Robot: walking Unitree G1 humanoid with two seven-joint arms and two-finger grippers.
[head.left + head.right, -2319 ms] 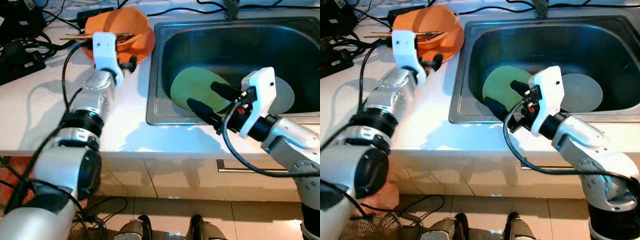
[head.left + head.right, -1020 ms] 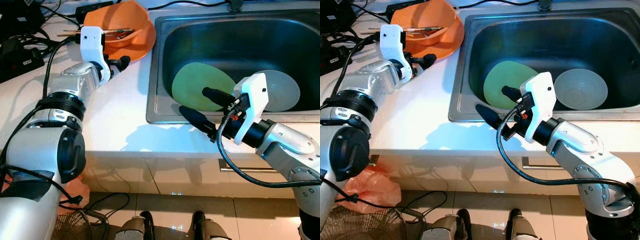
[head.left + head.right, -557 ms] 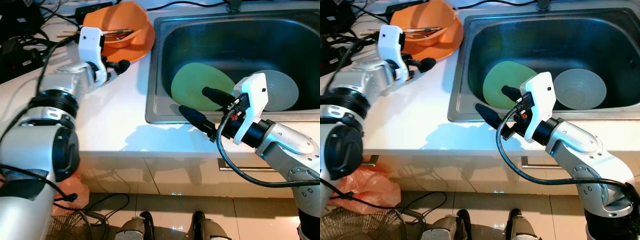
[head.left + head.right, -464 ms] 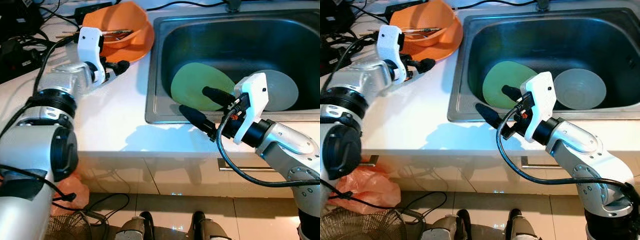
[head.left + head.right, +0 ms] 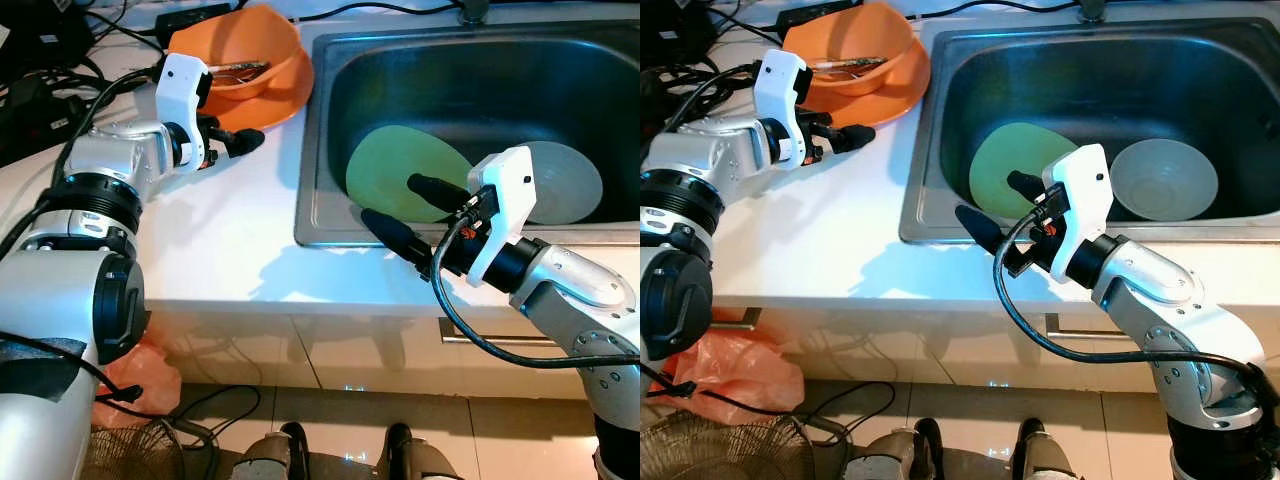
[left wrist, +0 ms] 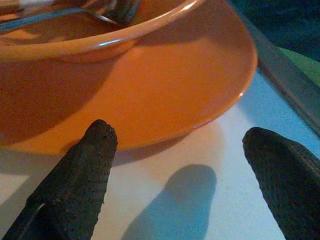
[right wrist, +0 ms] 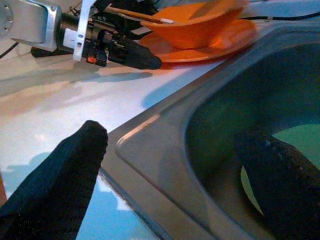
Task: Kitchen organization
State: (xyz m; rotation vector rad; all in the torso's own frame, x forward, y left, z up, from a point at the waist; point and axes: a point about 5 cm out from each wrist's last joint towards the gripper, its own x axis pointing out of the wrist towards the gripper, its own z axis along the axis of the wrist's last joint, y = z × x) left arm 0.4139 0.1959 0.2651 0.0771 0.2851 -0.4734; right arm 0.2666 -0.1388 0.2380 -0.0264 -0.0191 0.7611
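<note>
An orange bowl (image 5: pixel 235 45) holding a fork (image 6: pixel 65 15) and chopsticks sits on an orange plate (image 5: pixel 285 95) at the back left of the white counter (image 5: pixel 230 230). My left gripper (image 5: pixel 240 135) hovers low over the counter just in front of that plate's rim (image 6: pixel 200 115), open and empty. In the steel sink (image 5: pixel 305 170) lie a green plate (image 5: pixel 400 170) and a grey bowl (image 5: pixel 1165 175). My right gripper (image 5: pixel 392 200) is open at the sink's front left corner, one finger over the green plate, the other over the rim.
Black cables and a power strip (image 5: pixel 30 100) clutter the counter's back left. A faucet base (image 5: pixel 470 12) stands behind the sink. Below the counter are a drawer handle (image 5: pixel 500 338), an orange plastic bag (image 5: pixel 740 375) and a fan (image 5: pixel 700 450) on the floor.
My left forearm has swung out to the left and now lies across the counter, its gripper still pointing at the orange plate's edge. The right arm has held still.
</note>
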